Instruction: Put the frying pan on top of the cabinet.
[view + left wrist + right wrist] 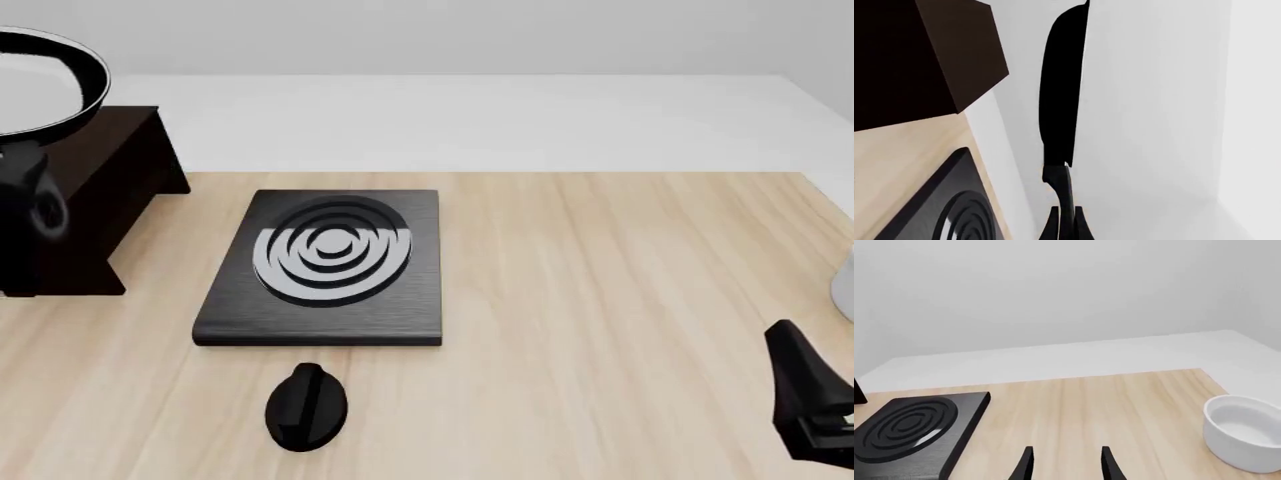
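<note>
- Black frying pan (40, 80) is up in the air, held by its long handle (1066, 192) in the left gripper (1066, 225), whose jaws are clamped shut on that handle. In the left wrist view the pan is seen edge-on, straight out past the fingertips.
- From the front view the pan hangs at the far left edge, glossy grey inside facing up, above the far end of the cabinet (94, 190). Can't tell whether it touches the cabinet top or not.
- Dark brown cabinet sits on the light wood bench (614, 290), just below and beside the left gripper.
- Flat black stove plate (327, 268) with silver rings lies on the bench beside the cabinet, between the two grippers, and a small black oval knob (307, 405) sits just in front of it.
- Right gripper (1064, 465) is low over the bench with its jaws apart and nothing in them, well apart from the pan.
- White bowl (1244, 432) stands on the bench just off to the right gripper's right, ahead of the fingertips.
</note>
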Controlling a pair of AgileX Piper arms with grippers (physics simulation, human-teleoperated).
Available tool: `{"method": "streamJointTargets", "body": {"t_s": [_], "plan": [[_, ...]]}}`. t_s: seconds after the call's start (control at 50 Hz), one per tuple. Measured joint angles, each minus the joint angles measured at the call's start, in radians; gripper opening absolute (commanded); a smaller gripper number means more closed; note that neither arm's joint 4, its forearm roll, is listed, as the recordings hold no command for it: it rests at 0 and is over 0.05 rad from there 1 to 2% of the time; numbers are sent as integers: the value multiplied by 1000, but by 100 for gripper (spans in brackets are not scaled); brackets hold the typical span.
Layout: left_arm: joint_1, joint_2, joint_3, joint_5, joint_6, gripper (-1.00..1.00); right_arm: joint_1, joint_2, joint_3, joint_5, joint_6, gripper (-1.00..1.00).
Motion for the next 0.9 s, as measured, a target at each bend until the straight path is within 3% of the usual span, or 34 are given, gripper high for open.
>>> {"method": "streamJointTargets", "body": {"t_s": [0.52,0.9], "plan": [[13,176,-19,-137,-72,-100,4,18,-9,-1,-9,100],[48,300,-69,-187,-83,-100,6,41,7,-33,-16,100]]}}
